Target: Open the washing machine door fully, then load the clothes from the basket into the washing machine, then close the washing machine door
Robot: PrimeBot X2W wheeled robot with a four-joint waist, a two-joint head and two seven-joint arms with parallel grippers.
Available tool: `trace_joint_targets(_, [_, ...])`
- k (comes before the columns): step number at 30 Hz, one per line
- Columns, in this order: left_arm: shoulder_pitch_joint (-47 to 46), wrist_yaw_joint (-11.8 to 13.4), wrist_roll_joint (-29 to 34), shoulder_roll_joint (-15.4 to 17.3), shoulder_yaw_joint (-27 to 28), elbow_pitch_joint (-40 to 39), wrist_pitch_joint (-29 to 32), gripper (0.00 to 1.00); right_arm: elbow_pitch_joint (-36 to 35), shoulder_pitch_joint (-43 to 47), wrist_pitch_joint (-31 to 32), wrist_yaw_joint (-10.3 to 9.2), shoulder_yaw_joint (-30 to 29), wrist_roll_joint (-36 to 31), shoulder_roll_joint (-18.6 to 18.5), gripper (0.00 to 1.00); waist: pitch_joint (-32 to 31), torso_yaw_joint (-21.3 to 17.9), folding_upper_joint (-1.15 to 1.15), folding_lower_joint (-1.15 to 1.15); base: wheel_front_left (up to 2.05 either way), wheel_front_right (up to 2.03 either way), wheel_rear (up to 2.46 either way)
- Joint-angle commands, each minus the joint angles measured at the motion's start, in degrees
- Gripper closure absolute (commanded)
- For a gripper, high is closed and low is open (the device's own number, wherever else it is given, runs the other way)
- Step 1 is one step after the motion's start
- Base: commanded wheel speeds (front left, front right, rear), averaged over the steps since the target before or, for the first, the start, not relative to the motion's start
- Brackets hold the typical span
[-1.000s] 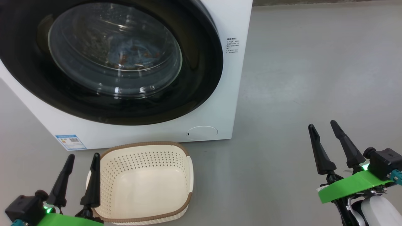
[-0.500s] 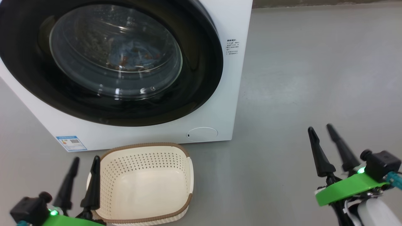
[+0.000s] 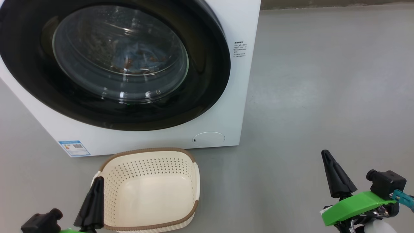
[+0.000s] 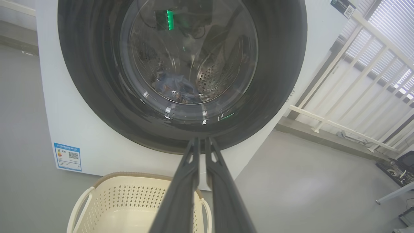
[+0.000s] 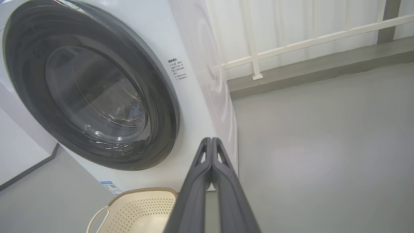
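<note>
The white washing machine [image 3: 241, 97] stands ahead with its glossy black door [image 3: 210, 81] shut flat against the front. Through the glass window the blue clothes [image 3: 139, 60] with orange-brown print lie inside the drum, also visible as clothes [image 4: 176, 89] in the left wrist view. The cream basket [image 3: 145, 151] sits on the floor before the machine with nothing in it. My left gripper [image 3: 98, 180] is shut beside the basket's left rim, its fingers [image 4: 181, 194] pointing at the door's lower edge. My right gripper [image 3: 325, 153] is shut and empty over bare floor to the right.
A blue label [image 3: 74, 148] and a round white cap [image 3: 208, 138] mark the machine's lower front. Grey floor [image 3: 323, 81] spreads to the right. A white railing [image 4: 339, 97] runs behind the machine's right side, with dark equipment [image 4: 399, 165] on the floor beyond.
Both grippers have gone from open to shut and have sunk lower in the head view. The door, clothes and basket have stayed put.
</note>
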Motion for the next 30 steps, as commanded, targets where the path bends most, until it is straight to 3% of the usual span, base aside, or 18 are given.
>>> trace_joint_targets(1, [-1.22, 0.00, -1.24, 0.45, 1.19, -0.99, 0.28, 1.00, -1.48, -1.29, 0.41, -0.02, -0.74, 1.59, -0.42, 1.00, 0.02, 0.03, 0.00, -0.03, 0.00, 0.00, 0.00])
trace_joint_targets(30, [-2.03, 0.01, -14.15, -1.97, 4.80, -0.45, 4.84, 1.00, -1.64, -1.28, 4.78, -0.05, -3.85, 16.64, 1.18, 1.00, -0.55, 0.47, 0.00, -0.04, 0.00, 0.00, 0.00])
